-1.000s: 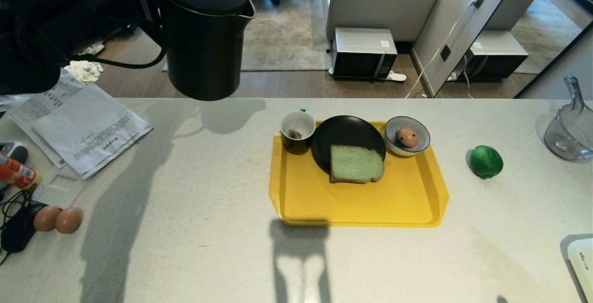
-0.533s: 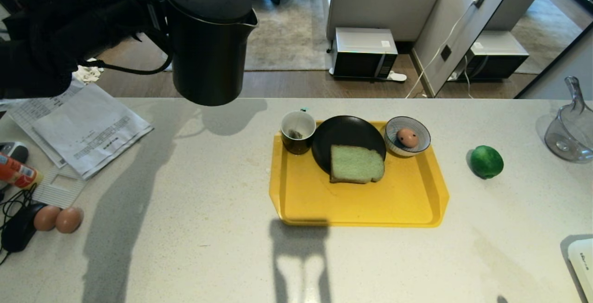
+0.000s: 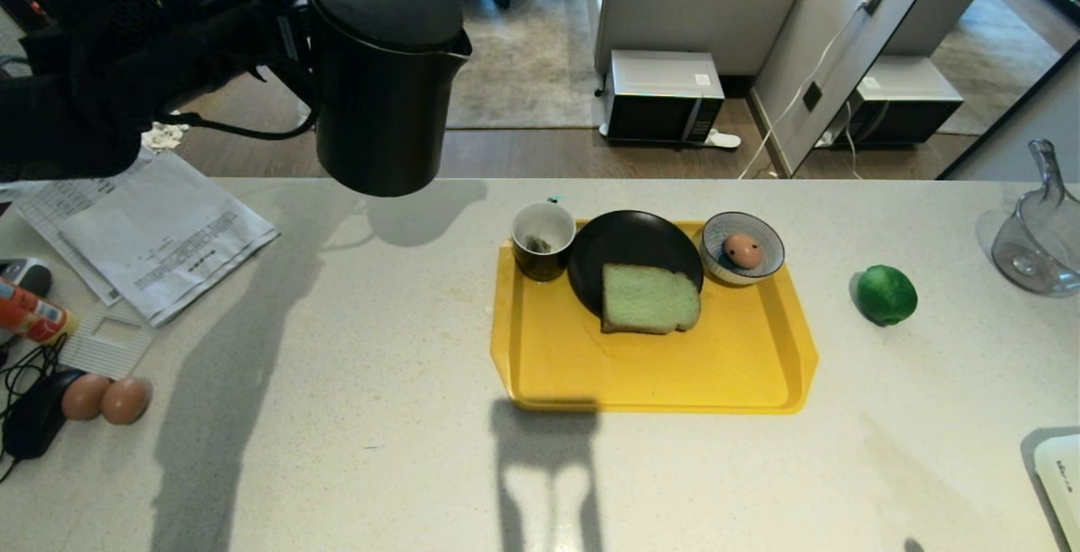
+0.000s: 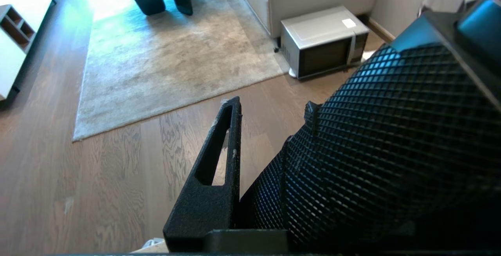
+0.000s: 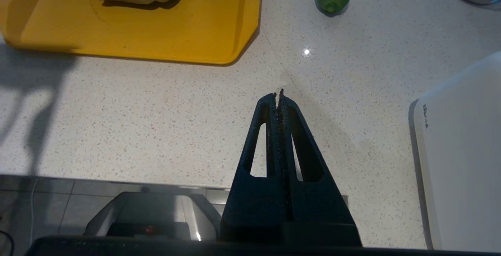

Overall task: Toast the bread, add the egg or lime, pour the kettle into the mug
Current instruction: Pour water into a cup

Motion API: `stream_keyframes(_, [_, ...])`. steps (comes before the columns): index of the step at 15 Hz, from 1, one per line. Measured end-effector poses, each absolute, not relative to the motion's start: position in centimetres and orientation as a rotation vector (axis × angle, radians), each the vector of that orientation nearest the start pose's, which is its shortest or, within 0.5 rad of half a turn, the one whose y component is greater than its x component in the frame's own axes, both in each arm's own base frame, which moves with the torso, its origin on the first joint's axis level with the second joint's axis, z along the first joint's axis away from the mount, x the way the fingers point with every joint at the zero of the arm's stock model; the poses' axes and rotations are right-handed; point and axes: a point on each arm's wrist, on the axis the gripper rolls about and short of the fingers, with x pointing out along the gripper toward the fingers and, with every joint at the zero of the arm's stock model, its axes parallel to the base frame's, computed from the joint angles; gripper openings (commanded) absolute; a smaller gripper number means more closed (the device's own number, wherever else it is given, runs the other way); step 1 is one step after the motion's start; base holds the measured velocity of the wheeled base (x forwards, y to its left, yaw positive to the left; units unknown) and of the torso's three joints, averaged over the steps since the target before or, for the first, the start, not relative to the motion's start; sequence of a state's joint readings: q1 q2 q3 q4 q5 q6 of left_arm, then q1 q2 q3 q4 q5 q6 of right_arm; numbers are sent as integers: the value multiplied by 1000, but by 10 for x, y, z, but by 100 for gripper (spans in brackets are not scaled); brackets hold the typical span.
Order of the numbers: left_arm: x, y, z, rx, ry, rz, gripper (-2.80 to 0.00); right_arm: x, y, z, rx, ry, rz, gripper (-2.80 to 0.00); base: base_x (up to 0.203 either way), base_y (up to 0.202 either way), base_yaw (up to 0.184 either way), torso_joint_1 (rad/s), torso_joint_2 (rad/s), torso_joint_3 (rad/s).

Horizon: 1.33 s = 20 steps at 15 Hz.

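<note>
**Kettle aloft, pour not yet made**

From the head, we see our left gripper (image 3: 283, 24) clamped on the kettle (image 3: 380, 71), held upright in the air, left of the mug (image 3: 542, 240). The bread (image 3: 650, 299) lies on the black plate (image 3: 633, 240), the egg (image 3: 742, 250) in its bowl (image 3: 764, 269); the lime (image 3: 886, 294) sits beside the tray (image 3: 658, 366).

Left wrist: one finger (image 4: 219, 162) presses the kettle's handle.

Right wrist: our right gripper (image 5: 278, 95), pinched together and empty, hangs over the counter (image 5: 156, 123).

We judge only pouring remains.
</note>
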<state>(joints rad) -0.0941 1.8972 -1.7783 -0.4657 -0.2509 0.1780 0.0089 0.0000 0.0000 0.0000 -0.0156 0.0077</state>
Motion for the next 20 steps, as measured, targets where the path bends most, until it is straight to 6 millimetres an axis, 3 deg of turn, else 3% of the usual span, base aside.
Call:
stream_keyframes(8, [379, -65, 358, 282, -339, -354, -280, -23, -1, 75, 8, 0, -7, -280, 0, 0, 0, 2, 3, -104])
stream_keyframes(15, [370, -66, 373, 288, -387, -350, -280, -23, -1, 75, 7, 0, -6, -280, 0, 0, 0, 4, -5, -193])
stream_keyframes(20, [367, -71, 381, 338, -417, -320, -280, -23, -1, 75, 8, 0, -6, -280, 0, 0, 0, 9, -7, -38])
